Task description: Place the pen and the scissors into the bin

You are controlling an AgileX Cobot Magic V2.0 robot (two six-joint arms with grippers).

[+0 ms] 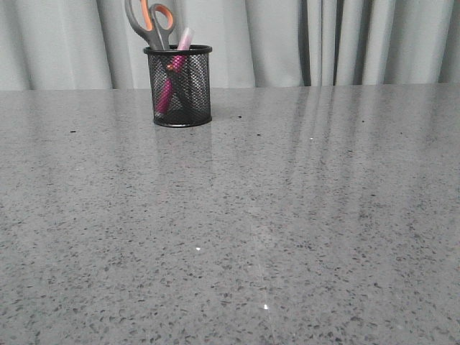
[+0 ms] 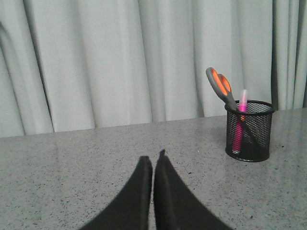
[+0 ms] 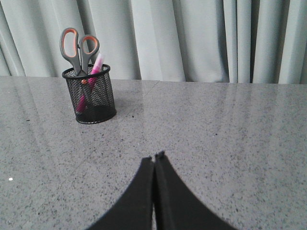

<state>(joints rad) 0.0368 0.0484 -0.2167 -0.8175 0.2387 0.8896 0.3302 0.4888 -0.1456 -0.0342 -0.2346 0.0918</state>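
The black mesh bin (image 1: pixel 179 86) stands at the far left of the table. The scissors (image 1: pixel 151 24) stand in it, blades down, with the orange-lined loops above the rim. The pink pen (image 1: pixel 175 70) leans inside it, pale cap up. The bin also shows in the left wrist view (image 2: pixel 249 129) and the right wrist view (image 3: pixel 89 94), with the scissors (image 2: pixel 220 87) (image 3: pixel 76 45) and the pen (image 2: pixel 240 120) (image 3: pixel 91 81) in it. My left gripper (image 2: pixel 153 157) is shut and empty, low over the table, well short of the bin. My right gripper (image 3: pixel 154 157) is shut and empty too. Neither gripper shows in the front view.
A grey speckled table (image 1: pixel 287 215) fills the front view. A pale pleated curtain (image 1: pixel 323 43) hangs behind the table's far edge.
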